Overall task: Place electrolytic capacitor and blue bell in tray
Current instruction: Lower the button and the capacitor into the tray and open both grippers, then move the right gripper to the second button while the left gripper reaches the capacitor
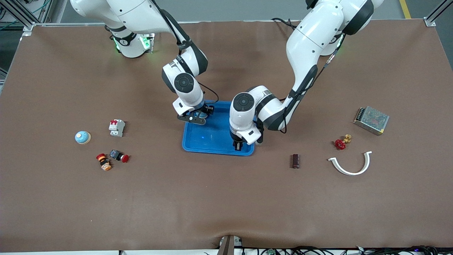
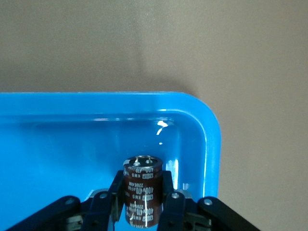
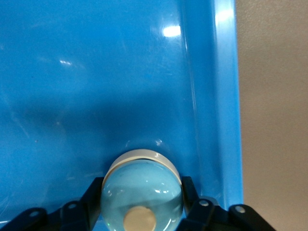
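The bright blue tray lies mid-table. My left gripper is over the tray's corner nearest the front camera at the left arm's end. In the left wrist view it is shut on a dark brown electrolytic capacitor inside the rim. My right gripper is over the tray's edge at the right arm's end. In the right wrist view it is opening around a pale blue bell beside the tray wall. A second blue bell and a second capacitor lie on the table.
Toward the right arm's end are a white circuit breaker and two red push buttons. Toward the left arm's end are a metal power supply, a red valve handle and a white curved piece.
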Available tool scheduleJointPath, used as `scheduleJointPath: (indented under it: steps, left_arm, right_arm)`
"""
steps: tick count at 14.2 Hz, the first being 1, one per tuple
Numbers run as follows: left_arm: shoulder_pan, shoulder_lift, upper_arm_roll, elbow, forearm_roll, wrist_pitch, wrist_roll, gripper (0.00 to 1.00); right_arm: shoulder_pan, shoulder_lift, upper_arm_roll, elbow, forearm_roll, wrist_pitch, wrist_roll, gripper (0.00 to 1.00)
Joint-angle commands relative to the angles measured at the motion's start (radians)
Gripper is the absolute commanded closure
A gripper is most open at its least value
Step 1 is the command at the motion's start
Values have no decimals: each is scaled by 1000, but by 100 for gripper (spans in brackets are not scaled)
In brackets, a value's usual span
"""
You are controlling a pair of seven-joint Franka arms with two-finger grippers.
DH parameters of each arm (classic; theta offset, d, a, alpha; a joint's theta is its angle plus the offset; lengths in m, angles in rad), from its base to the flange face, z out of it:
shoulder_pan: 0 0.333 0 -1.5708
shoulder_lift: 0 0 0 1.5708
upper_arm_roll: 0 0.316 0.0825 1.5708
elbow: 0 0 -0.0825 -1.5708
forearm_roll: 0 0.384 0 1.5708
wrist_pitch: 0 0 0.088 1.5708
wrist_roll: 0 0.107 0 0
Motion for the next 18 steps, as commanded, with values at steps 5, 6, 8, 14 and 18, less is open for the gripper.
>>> scheduleJointPath:
  steps: [5,6,8,14,18]
  left_arm:
    - [-20,20,7,31,15,-20,-20,100]
    - [-22,20,7,31,15,-20,-18,100]
    - [-27,21,7,31,15,-20,-18,100]
    - [-28,20,9,31,20,-20,-14,0]
    - [-28,9,9,31,22,-24,-12,0]
  right_arm:
    - [16,-11,-13,2,9,1,5,0]
    - [16,-20,-12,3,9,-7,3,0]
    - [13,-63,-13,5,9,-57,0,0]
    - [-55,-257,-15,14,-35,-331,-72,0]
    - [-177,-400,-15,11,-58,-503,-265,0]
